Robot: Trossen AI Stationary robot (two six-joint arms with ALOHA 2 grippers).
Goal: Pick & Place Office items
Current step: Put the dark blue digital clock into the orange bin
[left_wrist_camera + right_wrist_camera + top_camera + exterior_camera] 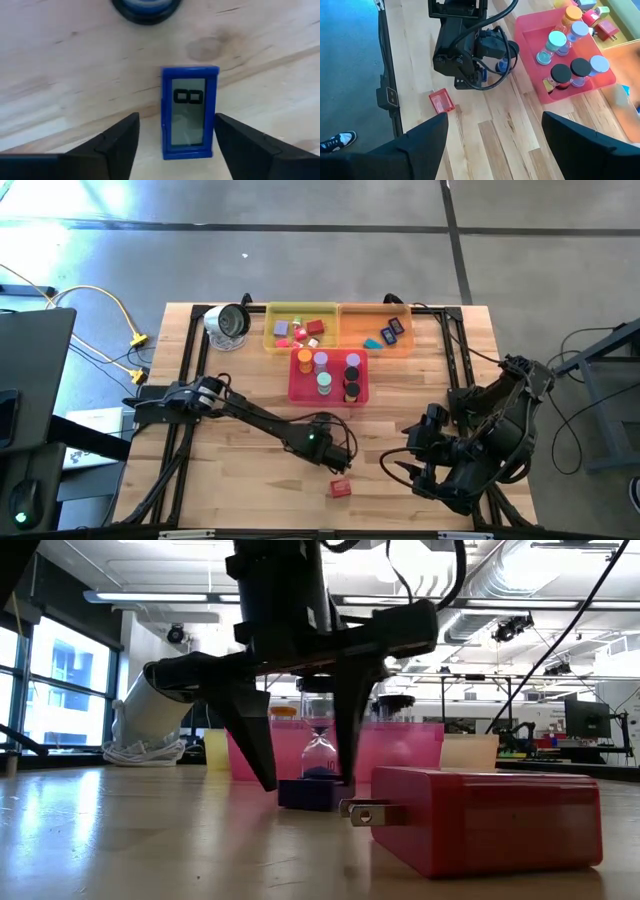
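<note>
On the table's near middle, a blue timer (pixel 189 112) is straddled, untouched, by the left gripper (pixel 175 142), fingers parted; if closed off-centre, it could be knocked aside.

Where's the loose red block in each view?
High view: red block, on bare wood at lower centre.
Low view: right foreground, prongs pointing left.
Left wrist view: not in it.
Right wrist view: on bare wood beside the left arm.
Shared landmark: pink tray; absent from left wrist.
</note>
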